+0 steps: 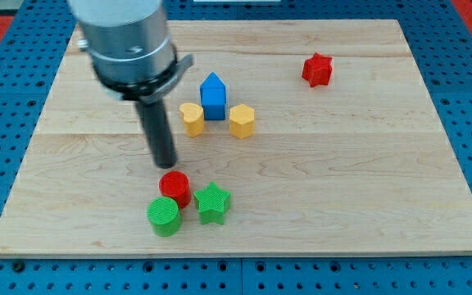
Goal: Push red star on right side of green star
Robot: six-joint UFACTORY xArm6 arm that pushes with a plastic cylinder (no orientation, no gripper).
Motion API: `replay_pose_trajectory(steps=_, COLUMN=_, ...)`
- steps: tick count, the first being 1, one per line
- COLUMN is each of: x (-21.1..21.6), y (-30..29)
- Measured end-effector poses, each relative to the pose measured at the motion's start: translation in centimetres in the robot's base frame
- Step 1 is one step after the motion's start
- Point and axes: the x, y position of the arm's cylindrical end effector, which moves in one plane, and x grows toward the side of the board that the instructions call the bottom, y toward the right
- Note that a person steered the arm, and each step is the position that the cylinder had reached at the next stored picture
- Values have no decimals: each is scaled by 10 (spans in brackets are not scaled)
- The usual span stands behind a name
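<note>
Starting out: tip (165, 165) bare, gripping nothing, just above red cylinder (174, 188), with green cylinder (165, 216) below it. Green star (212, 202) sits beside them. Red star (317, 70) lies well apart, upper right, untouched. Next, likely: circle beyond it, push down-left.

On the counter (367, 180), my tip (165, 165) sits just above the red cylinder (174, 188), which touches the green cylinder (164, 216) below; green star (212, 203) just right; red star (318, 70) far toward the top right
</note>
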Motion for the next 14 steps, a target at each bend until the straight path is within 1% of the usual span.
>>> replay_pose_trajectory(steps=1, x=-4, y=114)
replay_pose_trajectory(steps=2, x=-31, y=218)
replay_pose_trajectory(steps=3, x=-101, y=255)
replay_pose_trajectory(steps=4, x=-176, y=250)
replay_pose_trajectory(steps=5, x=-204, y=223)
replay_pose_trajectory(steps=6, x=-170, y=159)
replay_pose_trajectory(steps=7, x=-123, y=111)
replay_pose_trajectory(steps=8, x=-139, y=126)
replay_pose_trajectory(steps=9, x=-181, y=140)
replay_pose_trajectory(steps=10, x=-149, y=174)
replay_pose_trajectory(steps=12, x=-48, y=169)
replay_pose_trajectory(steps=13, x=-5, y=147)
replay_pose_trajectory(steps=14, x=21, y=123)
